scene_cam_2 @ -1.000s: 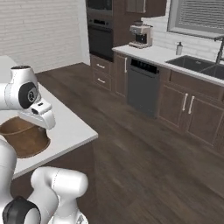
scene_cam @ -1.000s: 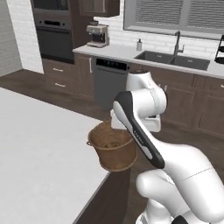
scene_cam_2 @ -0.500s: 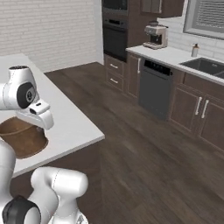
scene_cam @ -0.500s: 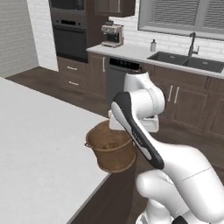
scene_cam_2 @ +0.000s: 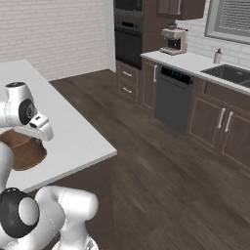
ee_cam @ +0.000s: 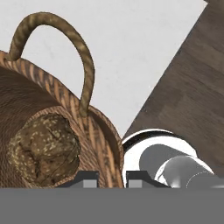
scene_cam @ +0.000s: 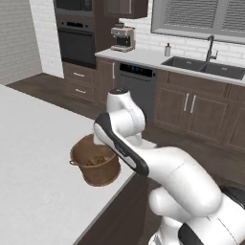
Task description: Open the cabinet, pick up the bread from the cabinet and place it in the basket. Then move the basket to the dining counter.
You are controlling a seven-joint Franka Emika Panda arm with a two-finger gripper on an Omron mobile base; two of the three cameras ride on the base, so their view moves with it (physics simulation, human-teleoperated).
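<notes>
Basket (scene_cam: 95, 165) further over dining counter (scene_cam: 33, 143), upright, bread (ee_cam: 43, 148) inside; pincer (ee_cam: 111, 177) seemingly pinching its rim

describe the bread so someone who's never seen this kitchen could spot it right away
Find the broad white dining counter. Over its edge near the robot is a round brown woven basket. The bread lies inside it: a small, dark, lumpy seeded roll, rough and speckled against the smooth weave.

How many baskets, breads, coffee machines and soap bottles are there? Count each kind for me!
Round brown woven basket: 1
Small dark brown lumpy bread roll, inside the basket: 1
Silver coffee machine on the far worktop: 1
Small soap bottle beside the sink: 1
Total: 4
</notes>
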